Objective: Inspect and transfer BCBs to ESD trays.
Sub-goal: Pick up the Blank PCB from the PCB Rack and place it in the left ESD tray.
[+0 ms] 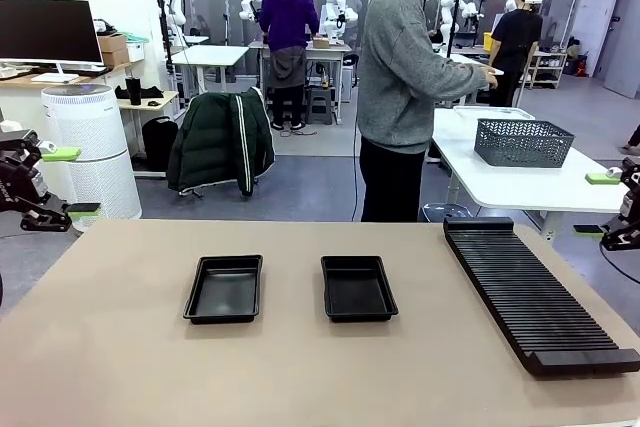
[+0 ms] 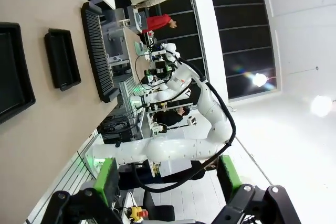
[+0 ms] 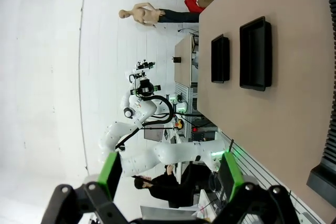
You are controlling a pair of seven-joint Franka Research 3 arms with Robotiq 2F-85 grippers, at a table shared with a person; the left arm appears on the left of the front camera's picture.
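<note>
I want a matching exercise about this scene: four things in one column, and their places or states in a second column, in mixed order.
Things:
1. rack
2. basket
3. left tray
4. left gripper

Places or states:
A. open, at the far left
B. on the white table behind
C. empty, mid-left on the brown table
D. on the brown table, right side

Pairs: 1-D, 2-B, 3-C, 4-A.

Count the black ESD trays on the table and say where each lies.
2. The left ESD tray lies left of centre; the right ESD tray lies near the centre, between it and the black slotted rack. Both are empty; none looks hidden.
</note>
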